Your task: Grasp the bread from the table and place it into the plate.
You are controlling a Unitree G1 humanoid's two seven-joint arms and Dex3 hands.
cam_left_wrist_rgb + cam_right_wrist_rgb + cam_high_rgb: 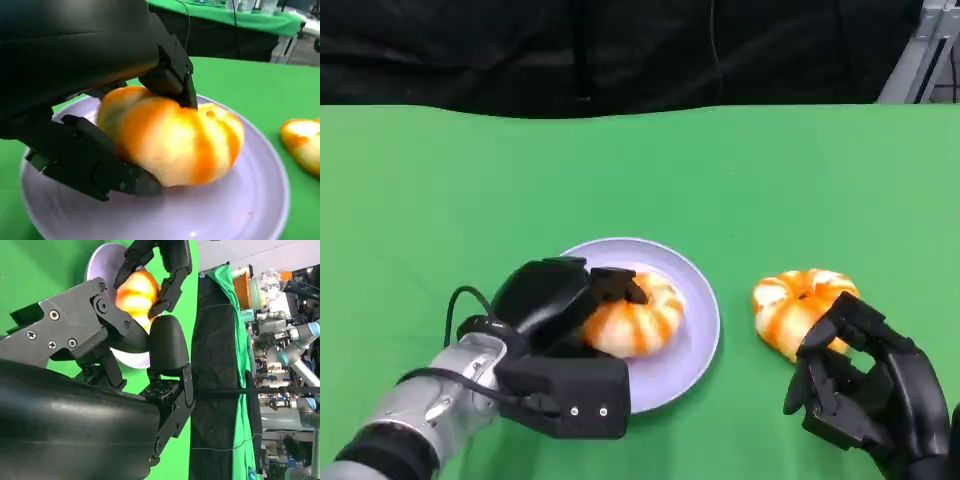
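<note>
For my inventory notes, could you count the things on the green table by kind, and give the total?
Bread: 2, one on the plate, gripped by the left hand, and one on the table at the right hand.
Plate: 1, lilac.
Total: 3 things.

We see a green surface (640, 170) under everything, with a black backdrop (600, 50) along its far edge at twelve o'clock and a grey metal frame (920, 60) at one o'clock.
</note>
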